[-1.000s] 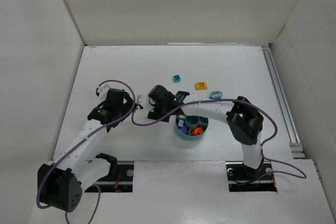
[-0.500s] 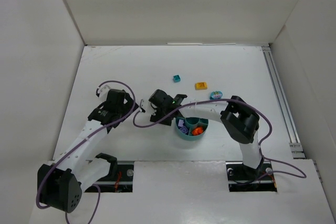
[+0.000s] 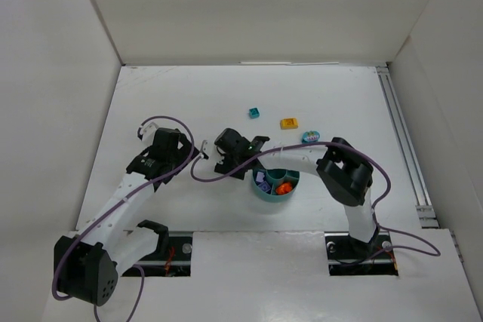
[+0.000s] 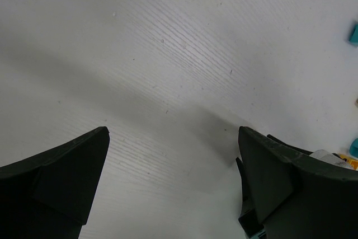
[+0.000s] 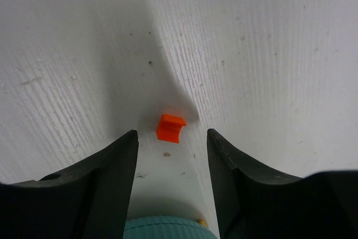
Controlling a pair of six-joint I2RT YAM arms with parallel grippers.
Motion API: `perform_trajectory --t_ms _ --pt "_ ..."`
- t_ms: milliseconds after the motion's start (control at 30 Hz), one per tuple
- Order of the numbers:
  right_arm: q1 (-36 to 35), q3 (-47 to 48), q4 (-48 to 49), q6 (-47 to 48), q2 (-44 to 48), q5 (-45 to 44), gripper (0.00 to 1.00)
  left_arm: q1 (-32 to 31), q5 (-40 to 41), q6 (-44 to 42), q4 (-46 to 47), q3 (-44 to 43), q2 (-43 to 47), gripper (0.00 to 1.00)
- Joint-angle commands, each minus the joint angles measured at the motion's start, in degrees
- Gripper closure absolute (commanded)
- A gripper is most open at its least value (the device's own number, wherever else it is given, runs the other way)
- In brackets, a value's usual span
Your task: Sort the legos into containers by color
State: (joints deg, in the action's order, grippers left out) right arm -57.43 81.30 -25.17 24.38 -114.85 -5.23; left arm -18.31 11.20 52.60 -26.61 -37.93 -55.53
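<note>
1. Parted jaws on the right gripper point(image 5: 172, 138), one finger on either side of a small orange lego point(image 5: 170, 128), neither finger touching it, nothing grasped
2. Jaws spread wide and released on the left gripper point(image 4: 173, 138), with only white tabletop point(image 3: 189, 99) between the fingers
3. Orange lego flat on the tabletop, outside the teal dish point(image 3: 264, 194) and near it; dish rim at the bottom edge of the right wrist view, close behind the fingers
4. Inside the dish: purple pieces point(image 3: 263, 180) in a left section and orange pieces point(image 3: 284, 188) in a section nearer the right; far sections partly hidden under the right arm point(image 3: 302, 157)
5. Loose beyond the dish, each apart from the others: a teal brick point(image 3: 254, 112), a yellow-orange brick point(image 3: 288, 123) and a rounded blue piece point(image 3: 310, 136)
6. Surface: matte white board with fine parallel grain and a few dark specks, soft grey gripper shadows across it in both wrist views
7. Edges: plain white walls point(image 3: 249, 13) rising on the left, far and right sides; a metal rail point(image 3: 404, 148) along the right edge; arm bases on black mounts at the near edge
8. Open room: a wide band of tabletop between the loose bricks and the far wall, and another along the left side beyond the left gripper
9. Tight spot: both grippers near each other just left of the dish, with purple cables point(image 3: 170, 120) looping between them
</note>
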Motion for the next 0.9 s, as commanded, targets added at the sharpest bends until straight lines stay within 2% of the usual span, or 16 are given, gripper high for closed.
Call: perform_trajectory --t_ms 0,233,467,633,867 --pt "0.92 -1.14 3.55 -1.53 -0.38 1.19 0.43 -0.24 1.36 0.49 -0.02 -0.91 0.6 0.0" --pt "0.92 -1.14 3.55 -1.53 -0.99 2.42 0.44 -0.24 1.37 0.49 -0.02 -0.91 0.6 0.0" --pt "0.92 -1.14 3.55 -2.15 -1.61 1.81 0.65 -0.24 1.89 1.01 -0.55 -0.91 0.6 0.0" --pt "0.92 -0.62 4.07 -2.76 -0.99 1.81 0.76 -0.24 1.89 1.01 -1.07 -0.91 0.6 0.0" --pt "0.92 -1.14 5.12 -2.76 4.18 2.33 0.83 -0.24 2.42 1.01 -1.6 -1.44 1.12 0.0"
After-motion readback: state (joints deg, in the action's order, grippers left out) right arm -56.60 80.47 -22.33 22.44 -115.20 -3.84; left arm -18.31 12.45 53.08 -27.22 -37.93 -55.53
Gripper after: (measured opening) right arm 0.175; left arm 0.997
